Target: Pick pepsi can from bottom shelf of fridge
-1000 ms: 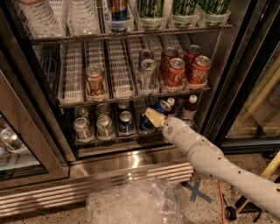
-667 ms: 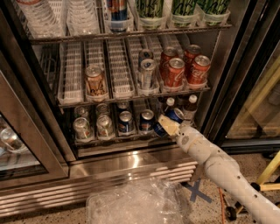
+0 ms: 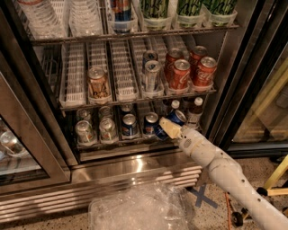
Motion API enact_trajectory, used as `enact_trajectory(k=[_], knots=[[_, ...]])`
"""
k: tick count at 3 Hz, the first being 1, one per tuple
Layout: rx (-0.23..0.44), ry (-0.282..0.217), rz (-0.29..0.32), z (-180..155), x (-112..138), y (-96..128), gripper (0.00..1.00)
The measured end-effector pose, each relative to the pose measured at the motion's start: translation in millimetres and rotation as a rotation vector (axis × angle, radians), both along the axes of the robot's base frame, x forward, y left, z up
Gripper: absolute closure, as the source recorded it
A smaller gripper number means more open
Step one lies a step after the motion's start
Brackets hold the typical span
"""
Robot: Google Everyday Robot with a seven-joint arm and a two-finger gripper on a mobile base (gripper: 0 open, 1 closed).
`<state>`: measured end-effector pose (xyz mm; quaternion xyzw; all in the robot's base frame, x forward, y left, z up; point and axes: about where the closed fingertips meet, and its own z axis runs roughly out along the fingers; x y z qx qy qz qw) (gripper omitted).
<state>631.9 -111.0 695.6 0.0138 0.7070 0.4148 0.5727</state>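
Risk of slipping: cream two-finger gripper [image 3: 168,128] closed around small dark-blue aluminium pepsi can [image 3: 177,118], tilted at front of dim bottom shelf [image 3: 135,141]; may knock similar blue can [image 3: 150,124] just left.

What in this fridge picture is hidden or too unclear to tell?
Camera view:
1. Small dark-blue pepsi can: partly covered by the cream gripper at the dim bottom shelf's right front.
2. Dark white-capped bottles behind it: labels lost in shadow.
3. Green-labelled tubs on the top rack: cut off by the upper edge.
4. White robot arm: base cut off at the lower right corner.
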Motion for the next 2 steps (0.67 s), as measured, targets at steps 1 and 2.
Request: enact_trajectory(k=[1, 2], knots=[[-0.054, -0.063, 0.078, 13, -19, 15, 1.0], [-0.153, -0.178, 0.183, 50, -58, 28, 1.0]])
